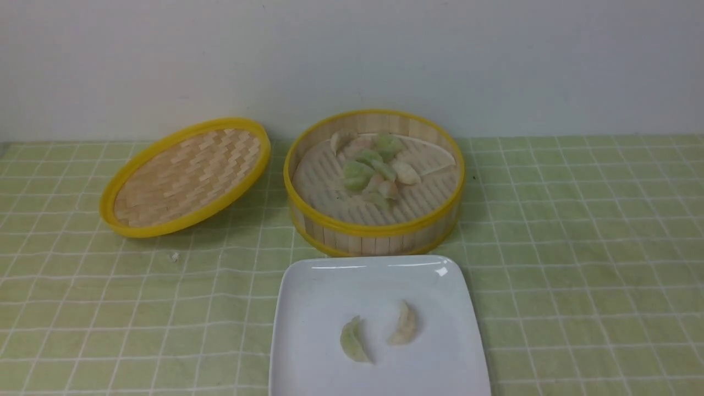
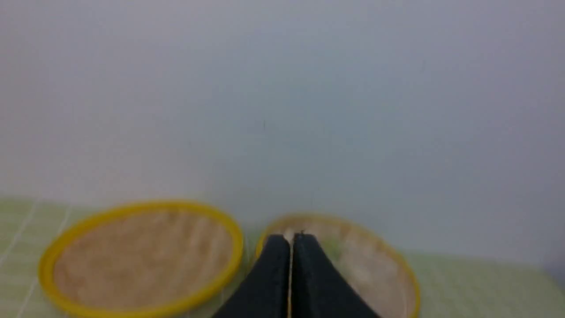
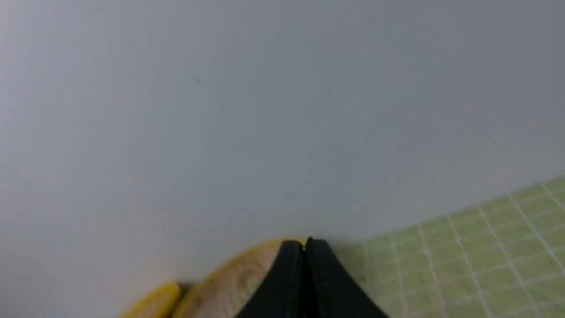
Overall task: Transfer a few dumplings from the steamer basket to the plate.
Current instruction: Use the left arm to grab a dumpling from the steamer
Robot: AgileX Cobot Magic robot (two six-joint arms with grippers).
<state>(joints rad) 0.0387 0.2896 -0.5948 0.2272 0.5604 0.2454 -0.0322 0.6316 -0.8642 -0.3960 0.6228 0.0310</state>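
Note:
The steamer basket (image 1: 374, 228) stands at mid-table with several green, cream and pinkish dumplings (image 1: 374, 165) heaped on its white liner. In front of it lies the white square plate (image 1: 319, 286), holding a pale green dumpling (image 1: 352, 341) and a cream one (image 1: 404, 324). Neither arm shows in the front view. My left gripper (image 2: 291, 236) is shut and empty, with the basket (image 2: 379, 260) blurred beyond its tips. My right gripper (image 3: 304, 242) is likewise shut with nothing in it, the basket rim (image 3: 220, 274) behind it.
The flat woven lid (image 1: 187, 176) with a yellow rim leans tilted on the cloth, left of the basket, and shows as lid (image 2: 141, 256) in the left wrist view. A green checked tablecloth (image 1: 577, 247) covers the table. A pale wall rises behind.

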